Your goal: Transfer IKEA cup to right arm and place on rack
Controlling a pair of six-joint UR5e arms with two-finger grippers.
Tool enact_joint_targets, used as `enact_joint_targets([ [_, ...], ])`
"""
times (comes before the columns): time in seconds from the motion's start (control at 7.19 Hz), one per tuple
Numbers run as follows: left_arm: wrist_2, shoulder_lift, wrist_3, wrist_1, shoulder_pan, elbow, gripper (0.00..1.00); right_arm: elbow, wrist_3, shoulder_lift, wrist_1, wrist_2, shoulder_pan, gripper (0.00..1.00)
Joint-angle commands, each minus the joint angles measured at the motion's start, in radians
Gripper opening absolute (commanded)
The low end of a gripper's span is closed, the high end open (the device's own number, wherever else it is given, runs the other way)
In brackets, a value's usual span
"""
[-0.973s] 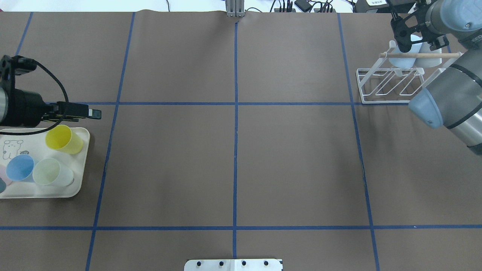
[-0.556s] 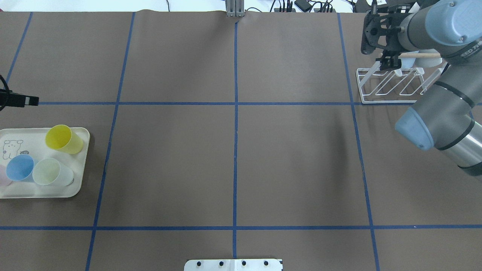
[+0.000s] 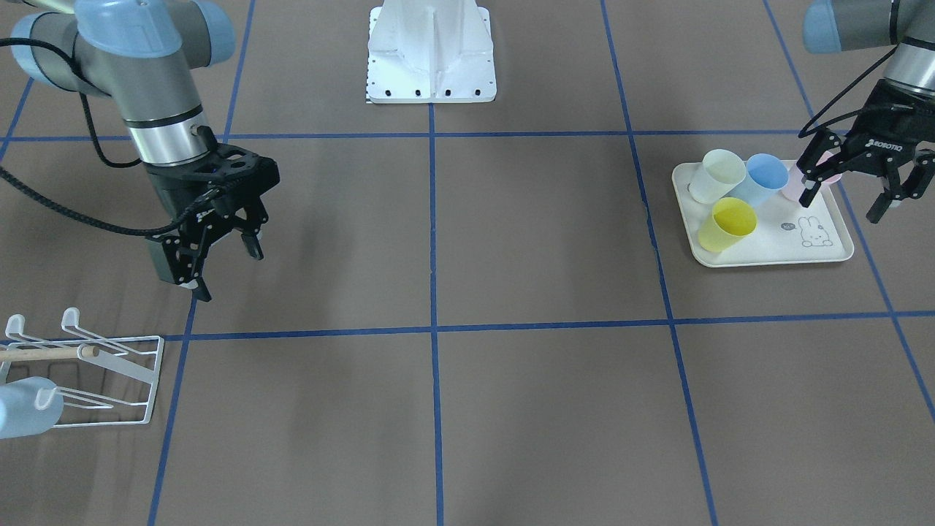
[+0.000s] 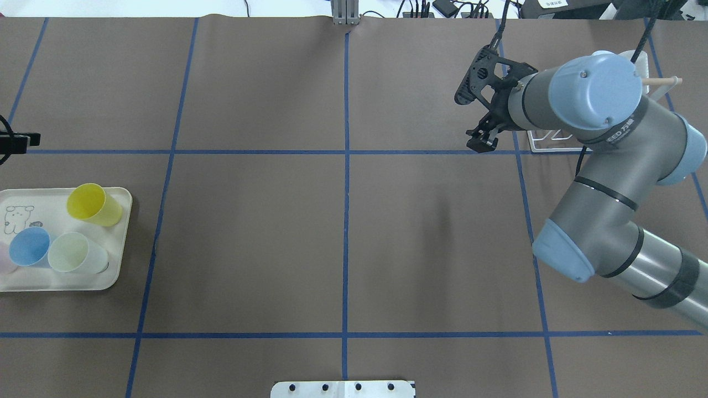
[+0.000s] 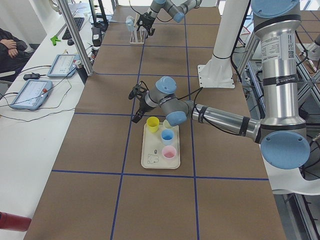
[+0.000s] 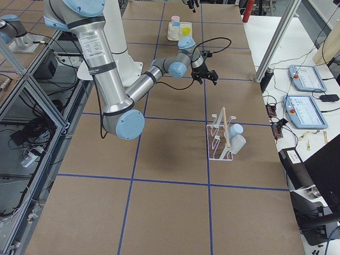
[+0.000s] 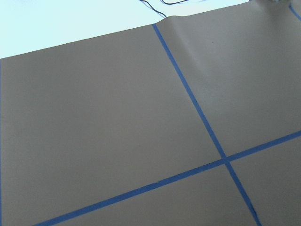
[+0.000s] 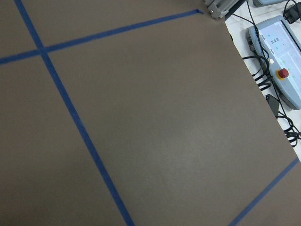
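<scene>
Two cups (image 6: 237, 142) on rack (image 3: 155, 380); right hand (image 3: 228, 275) wide, empty, near it; left hand (image 3: 840, 209) wide beside tray (image 3: 767, 256).

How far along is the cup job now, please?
Done: two cups sit on the rack. In hand: nothing; the left pincer hangs open by the tray, the right pincer open and empty near the rack. Left: four cups on the tray.
</scene>
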Motion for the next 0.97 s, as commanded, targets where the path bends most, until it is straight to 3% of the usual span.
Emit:
enact_joint_targets([
  [0.0,0.022,0.001,-0.065,-0.042,0.148,0.033,1.0,0.021,0.078,0.009,0.0,-0.001,-0.04,0.99],
  [0.28,0.023,0.011,-0.137,-0.054,0.211,0.048,1.0,0.022,0.106,0.009,0.0,-0.003,-0.046,0.99],
  [0.83,0.023,0.041,-0.128,-0.063,0.211,0.104,1.0,0.021,0.104,0.008,0.0,-0.004,-0.046,0.99],
])
